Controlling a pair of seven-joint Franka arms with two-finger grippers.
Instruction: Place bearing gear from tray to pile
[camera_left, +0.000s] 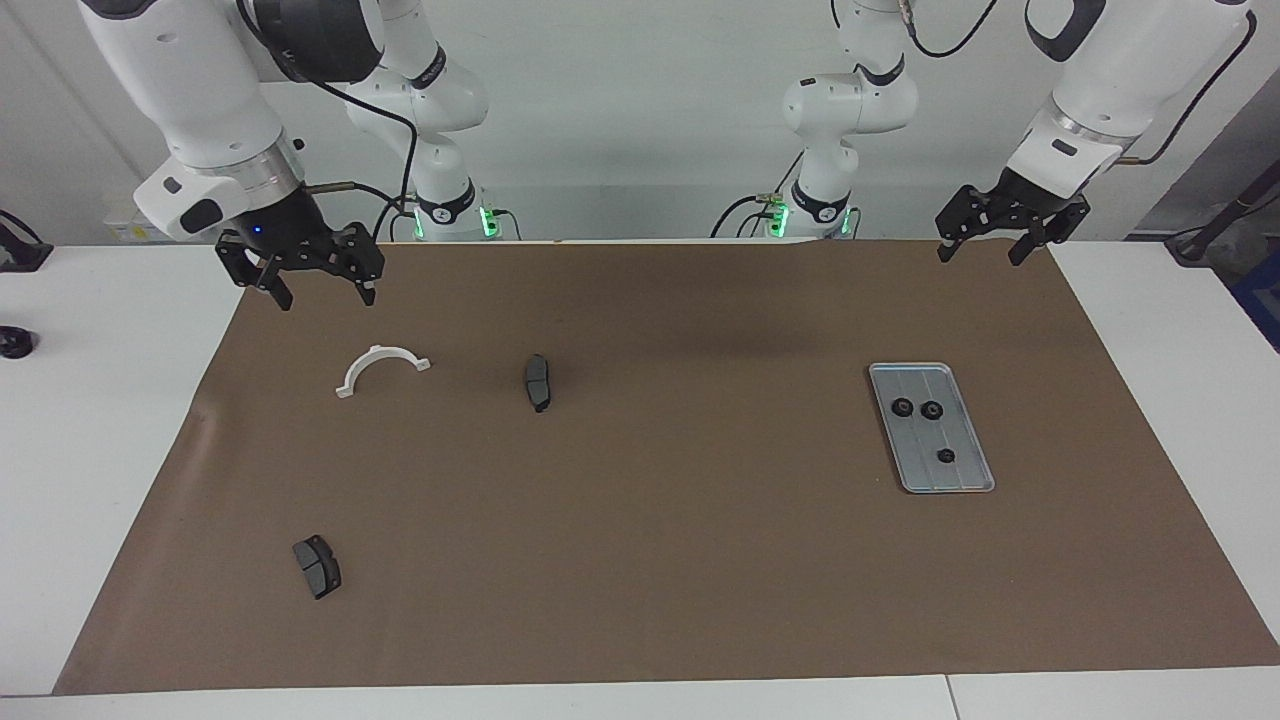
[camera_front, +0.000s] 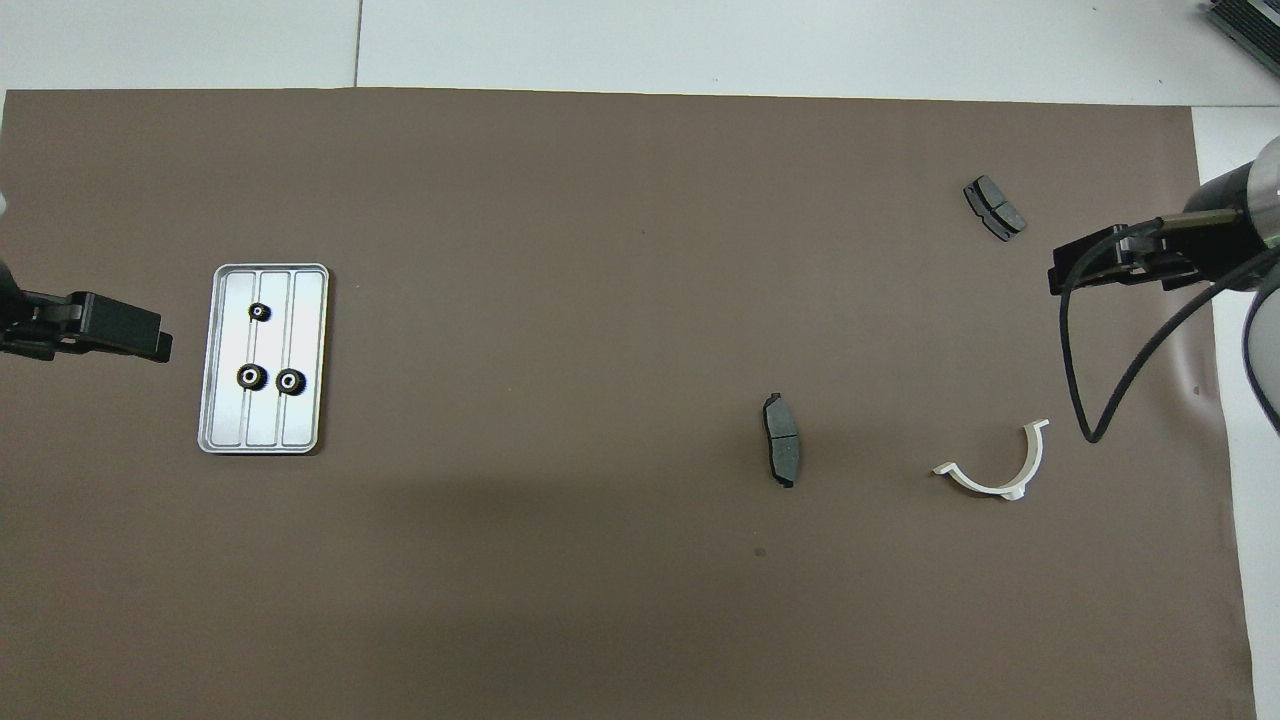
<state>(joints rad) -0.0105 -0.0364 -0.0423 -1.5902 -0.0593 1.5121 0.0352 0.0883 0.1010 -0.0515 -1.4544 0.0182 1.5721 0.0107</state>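
Note:
The silver ridged tray (camera_left: 955, 478) lies on the brown mat toward the left arm's end; it also shows in the overhead view (camera_front: 262, 430). Three small black bearing gears lie in it: two side by side (camera_left: 901, 407) (camera_left: 931, 409) and one farther from the robots (camera_left: 945, 456). The pile is scattered toward the right arm's end: a white half-ring bracket (camera_left: 381, 368), one dark brake pad (camera_left: 538, 382) beside it, and another (camera_left: 317, 566) farther from the robots. My left gripper (camera_left: 982, 252) hangs open and empty over the mat's edge. My right gripper (camera_left: 325, 293) hangs open and empty over the mat near the bracket.
The brown mat (camera_left: 700, 520) covers most of the white table. A small black object (camera_left: 14, 342) sits on the bare table past the right arm's end of the mat. A cable (camera_front: 1110, 380) loops down from the right arm.

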